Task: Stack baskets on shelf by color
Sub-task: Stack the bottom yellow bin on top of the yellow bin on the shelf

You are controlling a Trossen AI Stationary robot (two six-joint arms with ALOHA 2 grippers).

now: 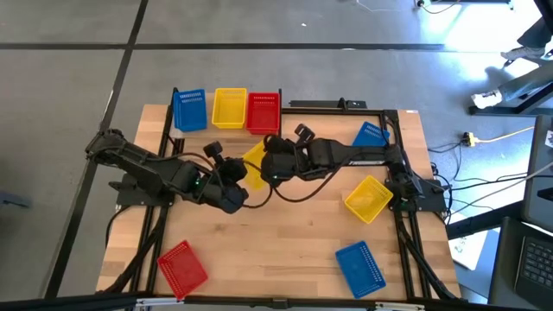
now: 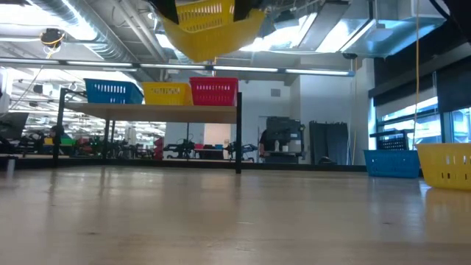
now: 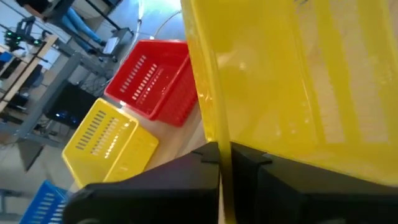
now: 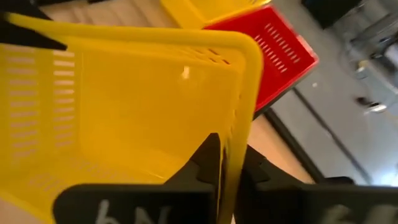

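A yellow basket (image 1: 256,156) is held in the air between both grippers above the middle of the table; the low view shows it high up (image 2: 206,26). My left gripper (image 1: 243,174) is shut on its wall from the left, and my right gripper (image 1: 270,164) is shut on it from the right. On the shelf (image 2: 147,112) at the far edge stand a blue basket (image 1: 189,110), a yellow basket (image 1: 229,108) and a red basket (image 1: 263,112), side by side on their bottoms. My left gripper (image 3: 224,171) pinches one side wall of the yellow basket at its rim (image 3: 214,124), one finger inside and one outside. The basket is lifted clear of the table and tilted. My right gripper (image 4: 230,171) pinches another wall of the same basket at its rim (image 4: 239,118), one finger inside and one outside, near a rounded corner. The basket hangs clear of the table between the two grippers.
Loose on the table lie a blue basket (image 1: 371,134) at the far right, a yellow basket (image 1: 369,199) on the right, a blue basket (image 1: 359,266) at the near right and a red basket (image 1: 181,266) at the near left. Black frame rails run along both table sides.
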